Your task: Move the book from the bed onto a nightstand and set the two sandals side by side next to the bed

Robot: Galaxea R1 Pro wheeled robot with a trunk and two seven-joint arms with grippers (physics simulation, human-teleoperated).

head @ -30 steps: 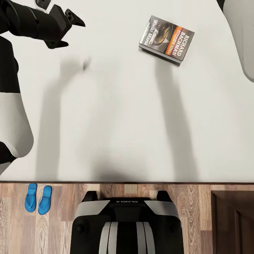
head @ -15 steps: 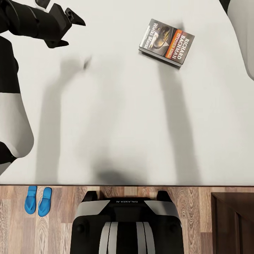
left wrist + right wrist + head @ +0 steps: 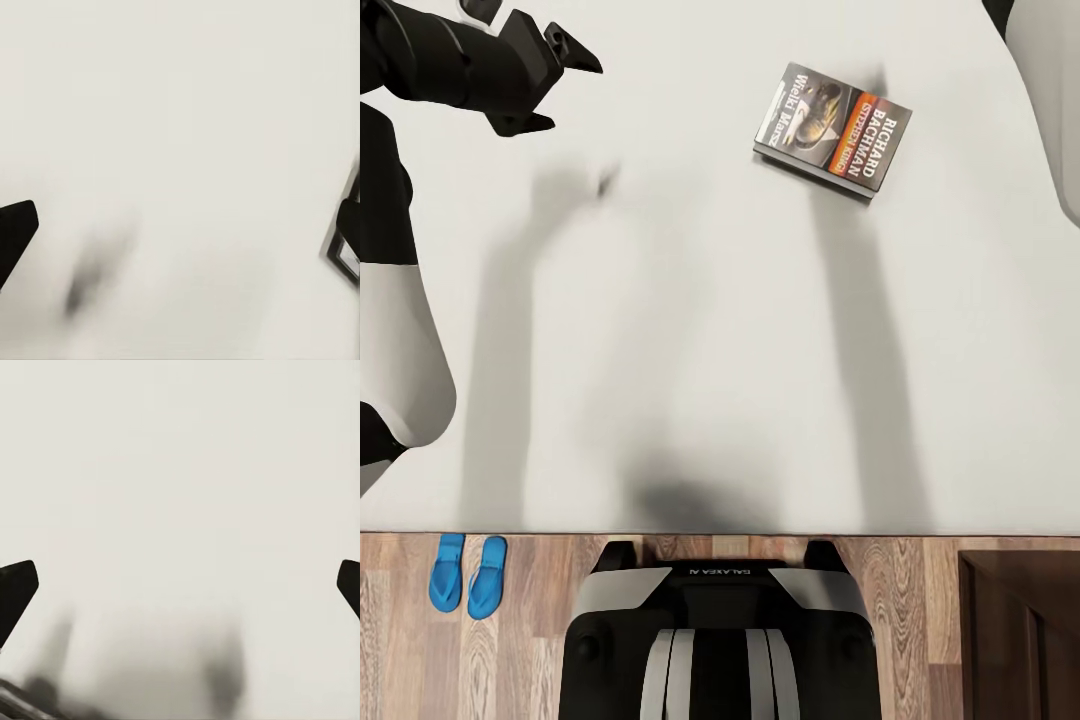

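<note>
So nearest the robot there's the wood-plank floor (image 3: 920, 620), with the two sandals (image 3: 467, 587) lying side by side on it, bright blue, flat, long soles, toes away from the bed and just off its near edge, close to the near-left corner. A dark brown nightstand (image 3: 1020, 640) sits on the floor by the bed's near-right corner, right up against that edge as far as I can tell.

Past that it's the bed (image 3: 690, 380), plain light grey mattress, a thin dark line of frame along the near edge. Loads of bare mattress between the near edge and anything on it, just arm shadows across it.

The book (image 3: 832, 131) lies flat on the mattress toward the far side, right of the middle, turned at a slight slant. Small thin paperback, dark cover with a picture, orange and white lettering, grey page edges showing along its near side. It's well apart from both arms, open mattress all around it. Its edge also peeks into the left wrist view (image 3: 343, 247).

The left gripper (image 3: 565, 90) hangs over the far-left part of the mattress, fingers spread apart, nothing in them. The right gripper (image 3: 180, 585) looks down at bare mattress, its two fingertips (image 3: 15, 589) wide apart too, holding nothing.
</note>
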